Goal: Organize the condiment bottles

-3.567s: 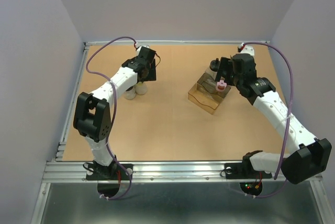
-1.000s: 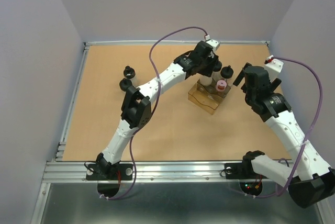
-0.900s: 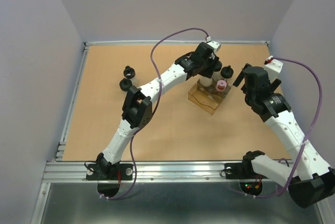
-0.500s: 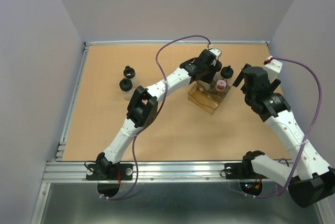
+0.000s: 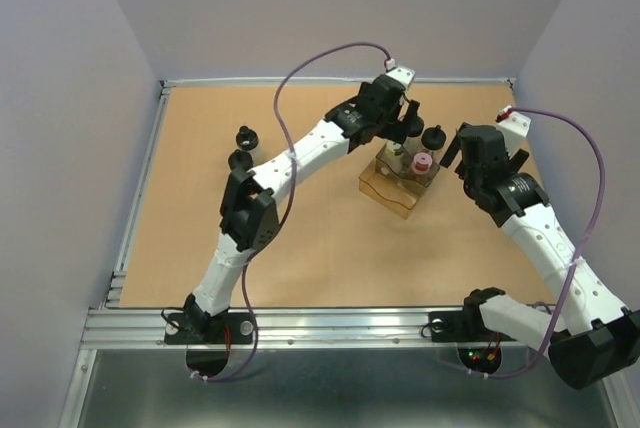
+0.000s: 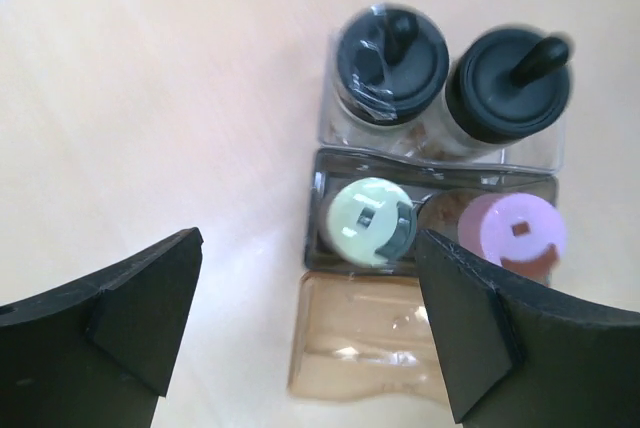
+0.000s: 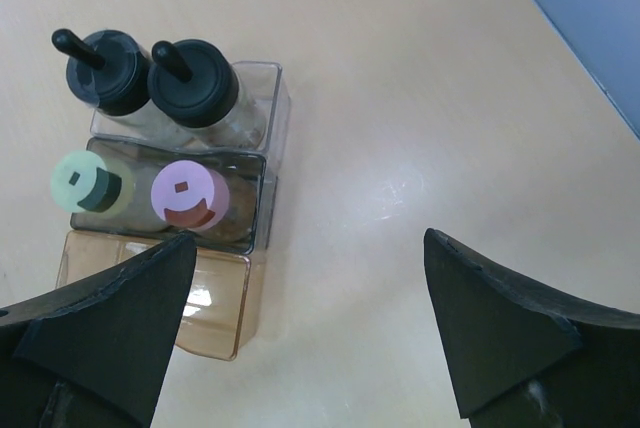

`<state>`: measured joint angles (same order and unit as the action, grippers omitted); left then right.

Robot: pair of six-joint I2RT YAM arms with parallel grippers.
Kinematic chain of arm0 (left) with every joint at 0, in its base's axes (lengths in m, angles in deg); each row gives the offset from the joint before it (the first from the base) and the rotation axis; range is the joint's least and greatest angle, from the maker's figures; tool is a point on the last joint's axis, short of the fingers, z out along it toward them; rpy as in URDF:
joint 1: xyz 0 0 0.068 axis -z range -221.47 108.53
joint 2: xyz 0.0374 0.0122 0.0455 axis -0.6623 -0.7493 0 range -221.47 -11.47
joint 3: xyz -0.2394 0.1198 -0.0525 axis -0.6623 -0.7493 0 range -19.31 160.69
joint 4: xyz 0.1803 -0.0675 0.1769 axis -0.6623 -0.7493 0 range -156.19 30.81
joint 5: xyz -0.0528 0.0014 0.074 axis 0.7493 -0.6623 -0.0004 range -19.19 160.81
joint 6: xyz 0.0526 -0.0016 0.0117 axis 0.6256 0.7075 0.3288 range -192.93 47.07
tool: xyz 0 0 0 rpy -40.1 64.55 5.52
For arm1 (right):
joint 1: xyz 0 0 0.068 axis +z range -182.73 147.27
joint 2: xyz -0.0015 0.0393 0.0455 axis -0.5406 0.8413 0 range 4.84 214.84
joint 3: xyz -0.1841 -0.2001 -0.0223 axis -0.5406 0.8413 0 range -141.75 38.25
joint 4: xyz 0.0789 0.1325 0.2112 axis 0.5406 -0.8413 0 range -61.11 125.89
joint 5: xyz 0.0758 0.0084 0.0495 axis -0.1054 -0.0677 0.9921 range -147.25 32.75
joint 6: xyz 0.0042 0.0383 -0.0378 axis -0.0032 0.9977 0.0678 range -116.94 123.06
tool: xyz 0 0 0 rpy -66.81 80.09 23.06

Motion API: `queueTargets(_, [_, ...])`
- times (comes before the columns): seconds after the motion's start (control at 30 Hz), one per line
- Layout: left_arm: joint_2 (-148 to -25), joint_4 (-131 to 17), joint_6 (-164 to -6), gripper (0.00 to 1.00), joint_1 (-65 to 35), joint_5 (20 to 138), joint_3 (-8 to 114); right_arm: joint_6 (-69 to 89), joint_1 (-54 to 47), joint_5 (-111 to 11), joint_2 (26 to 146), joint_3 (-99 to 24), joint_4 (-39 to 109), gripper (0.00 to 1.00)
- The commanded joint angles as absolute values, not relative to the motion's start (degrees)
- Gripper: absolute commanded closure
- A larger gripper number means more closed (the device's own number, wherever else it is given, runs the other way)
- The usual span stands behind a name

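Organizer box (image 6: 370, 348) holding four condiment bottles: two black-capped bottles (image 6: 390, 53) in the far compartment, a yellow-green-capped bottle (image 6: 368, 220) and a pink-capped bottle (image 6: 510, 230) in the middle one. The near compartment is vacant. The left gripper (image 6: 305, 248) hovers above, fingers spread and holding nothing. The right gripper (image 7: 310, 248) is likewise spread and empty, near the box's right side. Advisable: rise straight clear of the caps, then cross the bare tabletop (image 5: 320, 248) to the two loose black-capped bottles (image 5: 240, 160) at left.

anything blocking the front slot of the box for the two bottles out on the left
Nothing visible does. The front amber slot is empty, and bare table lies between it and the two black-capped bottles; the left arm hides part.
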<state>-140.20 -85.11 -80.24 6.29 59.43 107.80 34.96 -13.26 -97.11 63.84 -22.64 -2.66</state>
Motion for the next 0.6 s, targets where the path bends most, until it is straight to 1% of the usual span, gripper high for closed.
queueTargets(0.0, [-120.67, -84.58, -82.32, 0.01, 3.37, 50.70, 102.11, 34.44, -13.66, -95.93, 64.95, -23.19, -1.82, 0.00])
queueTargets(0.07, [-116.26, -85.56, -83.65, 0.01, 0.99, 49.98, 96.30, 34.18, -13.74, -95.22, 65.48, -23.28, -1.56, 0.00])
queueTargets(0.1, [-114.06, -86.08, -84.96, 0.01, -2.24, 50.06, 89.57, 34.09, -13.74, -94.26, 66.00, -23.28, -1.38, 0.00])
queueTargets(0.17, [-107.47, -86.09, -85.84, 0.01, -5.77, 50.41, 82.51, 33.65, -13.66, -93.20, 66.45, -23.19, -0.68, 0.00])
queueTargets(0.2, [-105.19, -85.65, -86.11, 0.01, -7.44, 50.42, 75.51, 33.39, -13.74, -92.67, 66.97, -23.19, -0.33, 0.00])
queueTargets(0.23, [-100.99, -84.87, -86.63, 0.01, -10.77, 50.33, 72.39, 33.12, -13.66, -91.71, 67.32, -23.19, 0.11, 0.00])
queueTargets(0.33, [-96.12, -83.11, -86.29, 0.01, -15.00, 50.77, 62.56, 32.77, -13.66, -90.13, 68.29, -23.10, 0.64, 0.00])
queueTargets(0.43, [-93.04, -82.05, -85.15, 0.01, -18.70, 51.21, 56.90, 32.24, -13.66, -88.63, 69.43, -23.28, 1.61, 0.00])
queueTargets(0.57, [-93.73, -80.38, -84.97, 0.01, -22.74, 52.00, 52.86, 31.80, -13.66, -87.57, 70.67, -23.80, 2.05, 0.00])
